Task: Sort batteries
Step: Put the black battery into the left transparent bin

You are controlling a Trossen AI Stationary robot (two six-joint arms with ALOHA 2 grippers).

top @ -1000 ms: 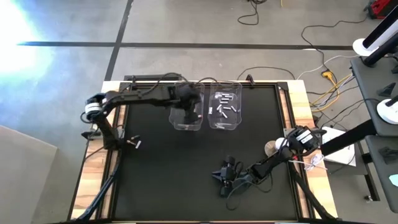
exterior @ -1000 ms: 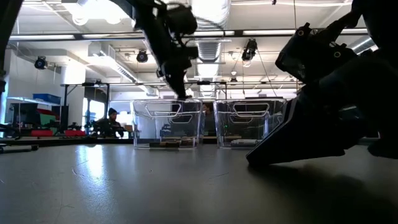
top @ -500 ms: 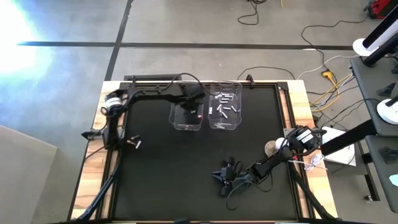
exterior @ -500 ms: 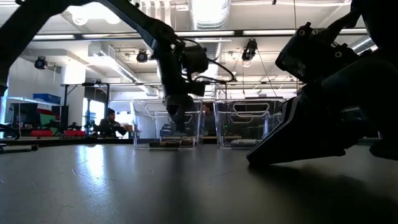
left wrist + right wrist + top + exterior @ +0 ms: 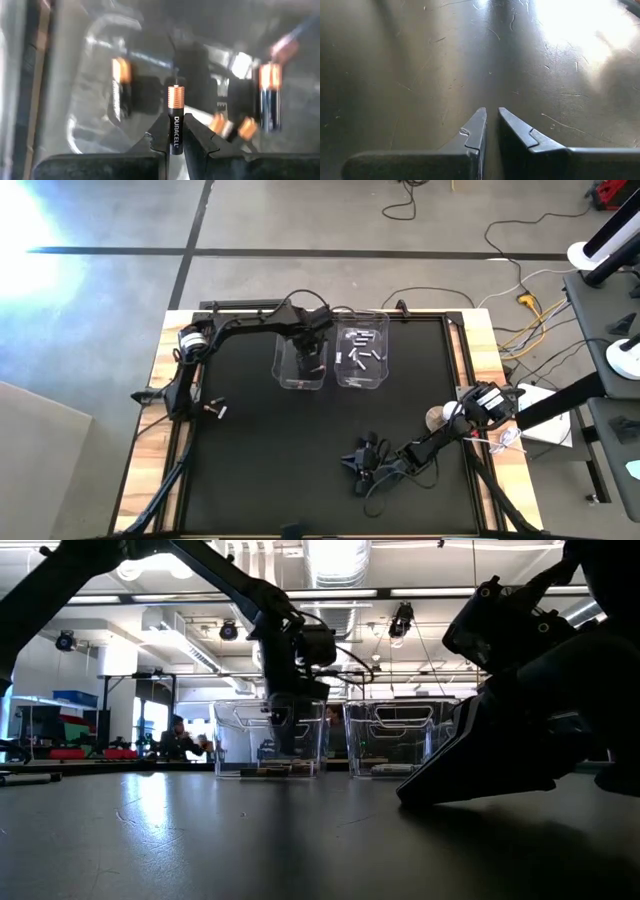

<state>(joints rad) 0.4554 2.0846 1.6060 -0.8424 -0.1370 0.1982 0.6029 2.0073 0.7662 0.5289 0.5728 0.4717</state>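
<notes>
The left hand (image 5: 175, 145) hung inside the left clear bin (image 5: 283, 376), pinching a black, copper-topped battery (image 5: 175, 117) above other dark batteries (image 5: 269, 95) lying there. The right hand (image 5: 491, 125) rested closed and empty on the black table (image 5: 260, 450), well apart from both bins.

right pincer (image 5: 491, 119) closed, dark scratched tabletop (image 5: 420, 60)

One black battery (image 5: 175, 120) with a copper end stands pinched upright over the left clear bin (image 5: 283, 376). More dark, copper-tipped batteries (image 5: 270, 95) lie in that bin, seemingly four. Silvery batteries (image 5: 362, 352) lie scattered in the bin just beside it.
</notes>
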